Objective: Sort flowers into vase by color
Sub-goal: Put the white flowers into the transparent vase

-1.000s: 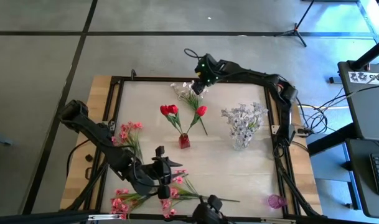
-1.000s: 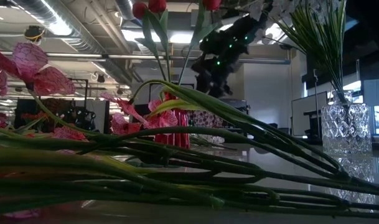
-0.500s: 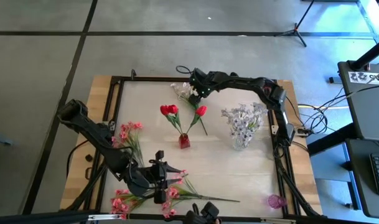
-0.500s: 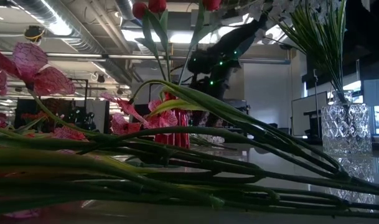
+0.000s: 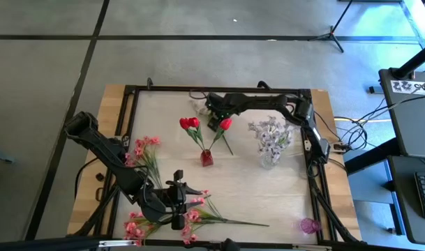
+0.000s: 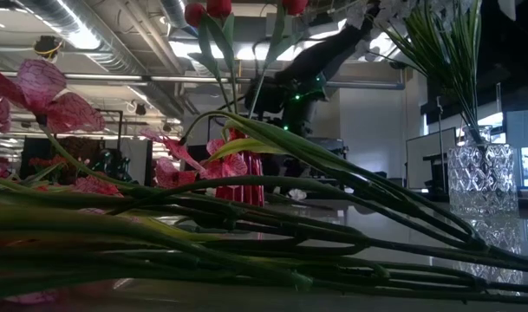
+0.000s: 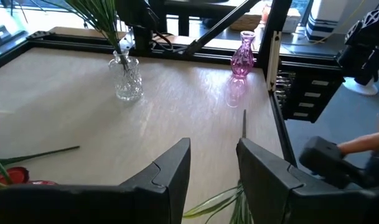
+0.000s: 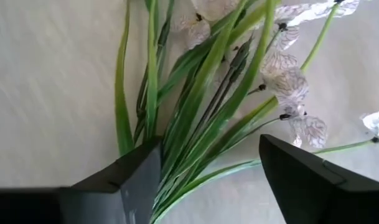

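Since before: right gripper (image 5: 211, 106) swung lower, over the white flowers (image 5: 201, 102) near the table's far edge. From above: left gripper (image 5: 176, 202) waiting, open, by pink flowers (image 5: 144, 149). Right wrist: jaws wide around green stems, nothing held. Next, probably: close on stems, carry to glass vase (image 5: 270, 155).

Red tulips (image 5: 191, 124) upright in red vase (image 5: 206, 158); white sprigs (image 5: 202, 104) flat behind it; pink sprays (image 5: 144, 150) flat left-front.

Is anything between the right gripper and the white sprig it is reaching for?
Nothing visible. The right gripper hangs open directly over the white sprig lying on the table, stems and leaves between its fingers.
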{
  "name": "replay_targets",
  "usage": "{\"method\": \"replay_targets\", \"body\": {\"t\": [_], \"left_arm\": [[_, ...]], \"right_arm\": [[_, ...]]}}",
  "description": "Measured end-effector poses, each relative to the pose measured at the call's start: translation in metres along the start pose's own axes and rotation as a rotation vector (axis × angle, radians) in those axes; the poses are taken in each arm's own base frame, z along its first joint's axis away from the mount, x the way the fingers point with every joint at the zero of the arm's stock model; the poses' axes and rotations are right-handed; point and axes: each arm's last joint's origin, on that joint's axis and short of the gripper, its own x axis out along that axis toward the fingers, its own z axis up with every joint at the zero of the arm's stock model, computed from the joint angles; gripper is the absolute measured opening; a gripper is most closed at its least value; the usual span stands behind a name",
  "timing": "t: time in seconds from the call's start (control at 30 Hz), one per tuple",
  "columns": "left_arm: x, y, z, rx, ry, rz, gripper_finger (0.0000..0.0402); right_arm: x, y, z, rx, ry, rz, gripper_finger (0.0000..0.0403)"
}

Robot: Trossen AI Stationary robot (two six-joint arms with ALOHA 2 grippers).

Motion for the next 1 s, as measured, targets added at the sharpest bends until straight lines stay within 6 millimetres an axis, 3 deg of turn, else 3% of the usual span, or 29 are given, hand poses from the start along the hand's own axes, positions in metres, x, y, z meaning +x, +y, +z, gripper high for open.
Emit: {"method": "replay_targets", "body": {"t": [0.17, 0.37, 0.73, 1.0], "left_arm": [[0.0, 0.0, 0.0, 0.001, 0.0, 0.0, 0.0129], [0.0, 0.0, 0.0, 0.002, 0.001, 0.0, 0.0129], [0.0, 0.0, 0.0, 0.004, 0.003, 0.003, 0.0129], [0.0, 0.0, 0.0, 0.006, 0.003, 0.003, 0.0129]], "right_arm": [[-0.003, 0.016, -0.006, -0.04, 0.015, -0.015, 0.0247], [-0.003, 0.018, -0.006, -0.049, 0.008, -0.028, 0.0248], [-0.021, 0.027, 0.009, -0.048, -0.027, 0.085, 0.0253], [-0.003, 0.025, -0.002, -0.011, -0.001, 0.086, 0.0217]]}}
